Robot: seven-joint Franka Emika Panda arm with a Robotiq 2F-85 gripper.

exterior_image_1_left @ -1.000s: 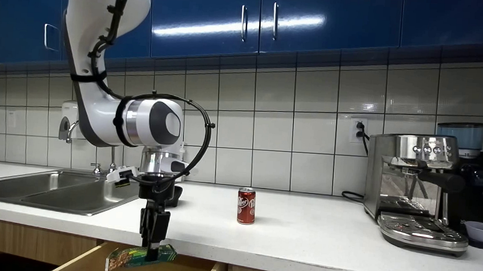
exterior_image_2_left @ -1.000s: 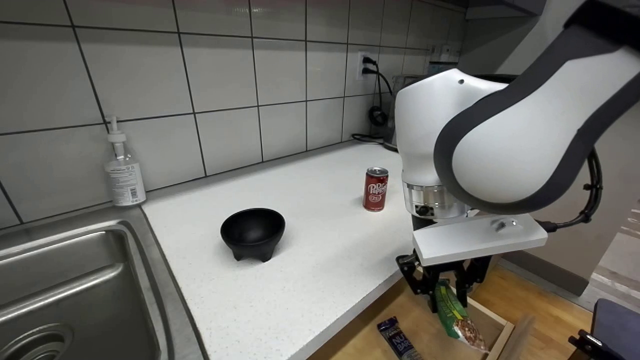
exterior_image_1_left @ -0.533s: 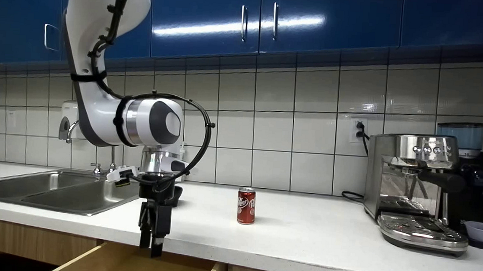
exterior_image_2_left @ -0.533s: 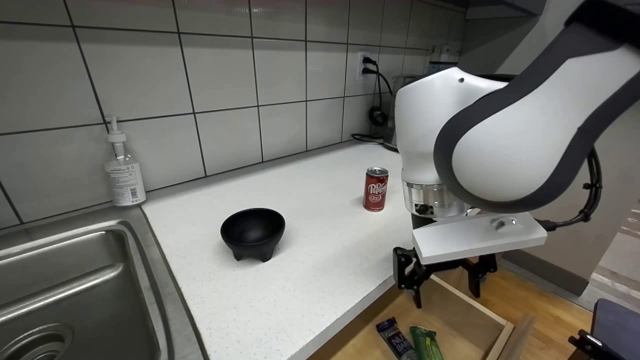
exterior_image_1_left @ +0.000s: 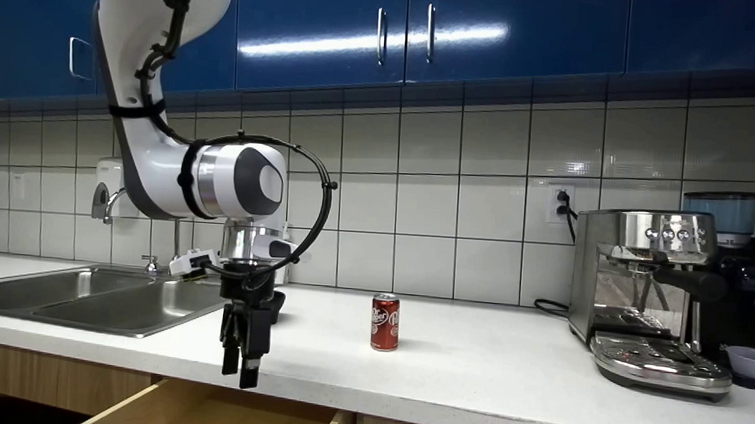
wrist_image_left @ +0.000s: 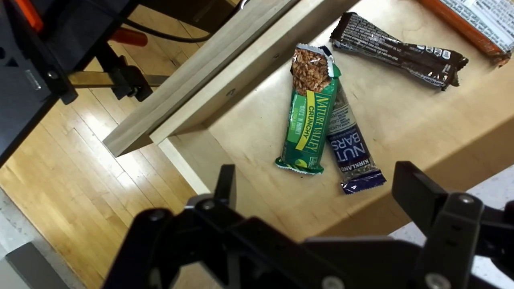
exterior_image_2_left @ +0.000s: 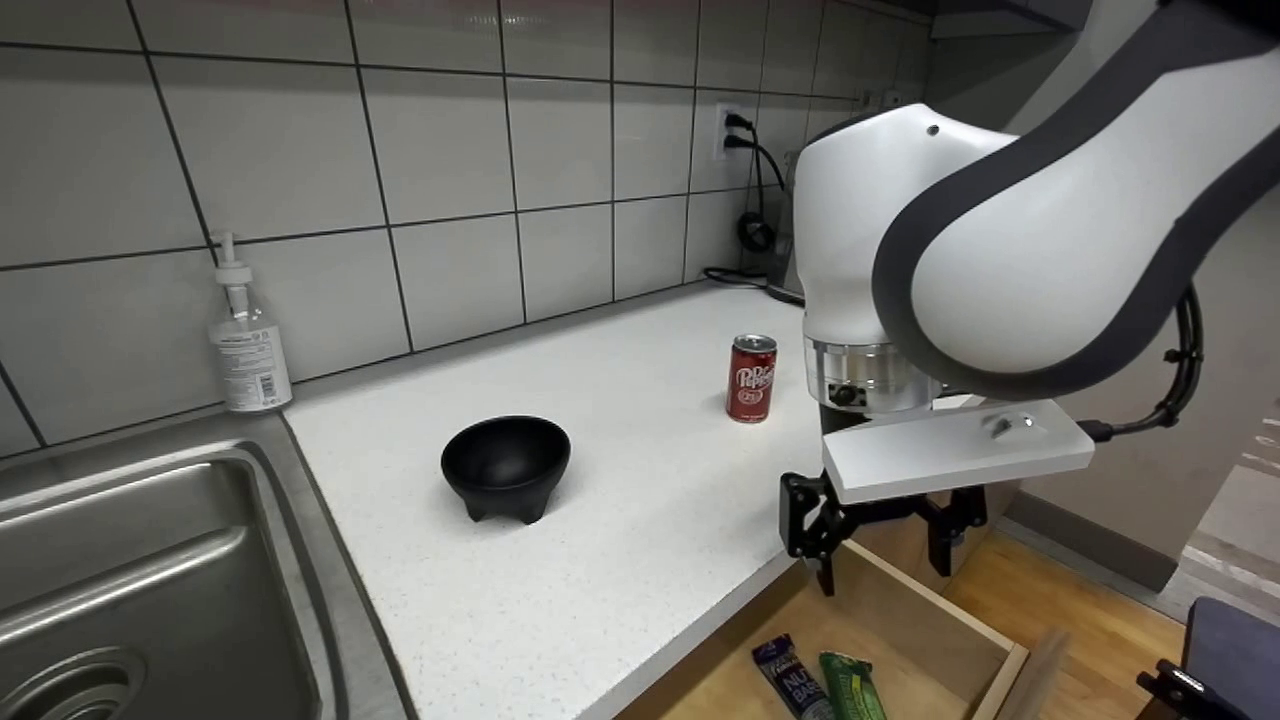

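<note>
**Your gripper (exterior_image_2_left: 885, 577) is hovering, jaws standing apart**

Below it, in the drawer (wrist_image_left: 249, 124), a green granola bar (wrist_image_left: 310, 118) is lying partly over a nut bar (wrist_image_left: 351, 150); farther off, a red can (exterior_image_2_left: 751, 380) is standing on the counter (exterior_image_2_left: 620, 560).

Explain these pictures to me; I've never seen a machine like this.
The machine is a white robot arm ending in a black two-fingered gripper. Two cameras stand outside it, viewing the kitchen from different places; a third sits on its wrist, so the gripper shows at the bottom of that picture. On the white counter stand a red Dr Pepper can, a black bowl and a coffee machine. In the open drawer lie a green Nature Valley bar, a nut bar that it partly covers in the wrist view, a brown-wrapped bar and an orange-edged packet. The gripper is open, holding nothing.
</note>
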